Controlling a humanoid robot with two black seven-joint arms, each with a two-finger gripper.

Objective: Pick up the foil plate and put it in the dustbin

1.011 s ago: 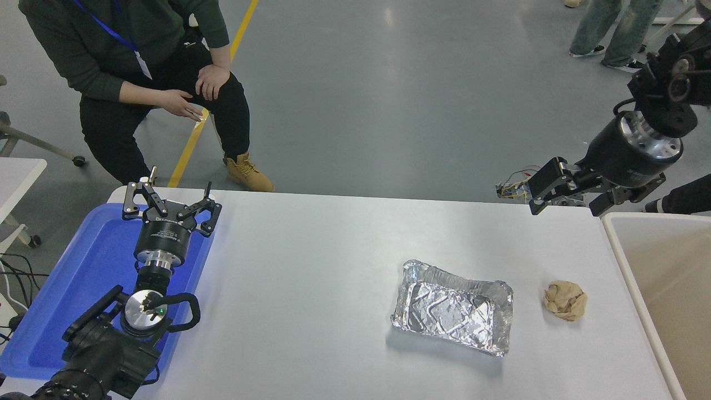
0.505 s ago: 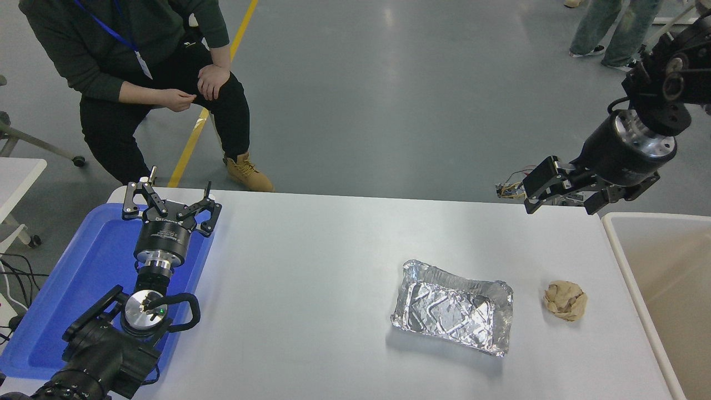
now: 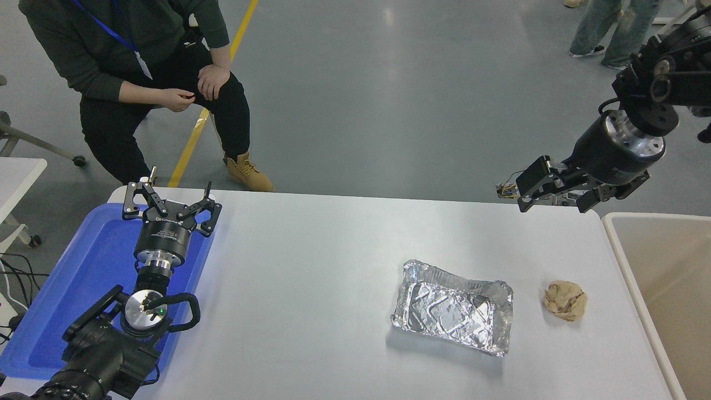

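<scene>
grey glossy floor [image 3: 389,83] | yellow floor line [image 3: 191,141] | white table [image 3: 311,289]

Foil plate [image 3: 452,315] flat on white table [image 3: 311,278], paper ball [image 3: 565,300] just beside. Right gripper [image 3: 552,197] open, high over far edge. Left gripper [image 3: 171,208] open over blue tray [image 3: 83,278]. Dustbin [image 3: 661,278] at right.

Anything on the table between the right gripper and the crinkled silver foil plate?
No. In the head view, only bare white table separates the open right gripper from the crinkled silver foil plate.
</scene>
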